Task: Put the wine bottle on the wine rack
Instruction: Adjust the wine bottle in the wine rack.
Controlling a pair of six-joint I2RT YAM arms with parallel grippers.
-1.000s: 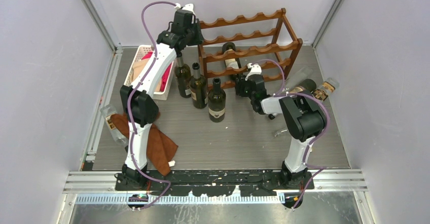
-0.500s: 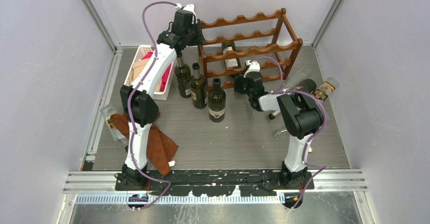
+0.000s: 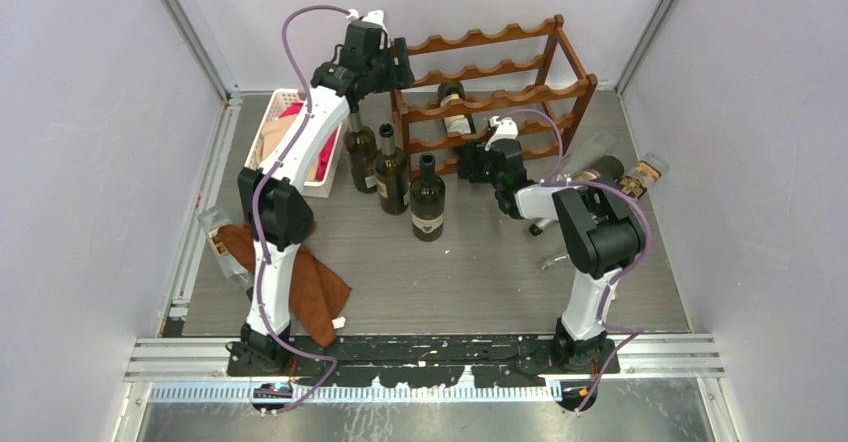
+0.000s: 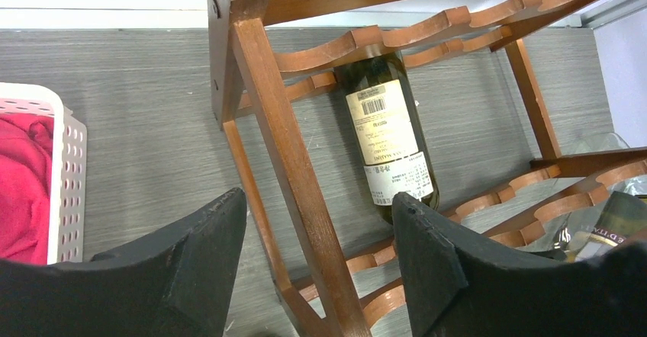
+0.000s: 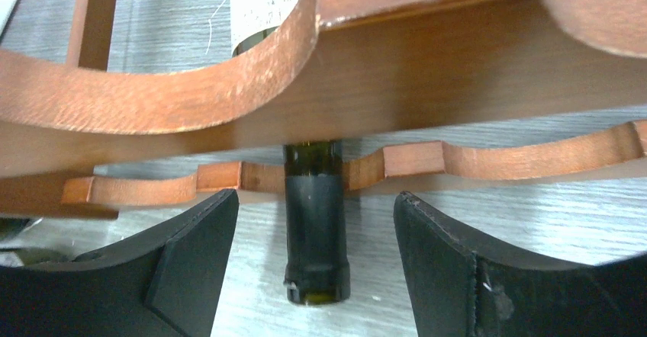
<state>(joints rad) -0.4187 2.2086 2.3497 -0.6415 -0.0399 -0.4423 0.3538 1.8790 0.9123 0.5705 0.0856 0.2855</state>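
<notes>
The wine bottle [image 3: 455,108] lies on a lower tier of the dark reddish-brown wine rack [image 3: 480,39], its neck pointing toward the arms. In the left wrist view its white label [image 4: 385,135] faces up between the scalloped rails. My left gripper [image 3: 400,62] is open, its jaws standing either side of the rack's left post [image 4: 282,146] without touching it. My right gripper [image 3: 478,162] is open too. The bottle's dark neck [image 5: 315,230] sits between its fingers [image 5: 458,276] with a gap on both sides, under the rack's front rail [image 5: 427,55].
Three dark bottles [image 3: 391,172] stand upright just left of the rack's front. A white basket [image 3: 285,132] with red cloth sits at the back left. More bottles [image 3: 610,172] lie right of the rack. A brown cloth [image 3: 310,282] lies by the left arm's base.
Both grippers have opened. The right one let go of the bottle's neck after shifting slightly toward the rack. The left one released the rack's post.
</notes>
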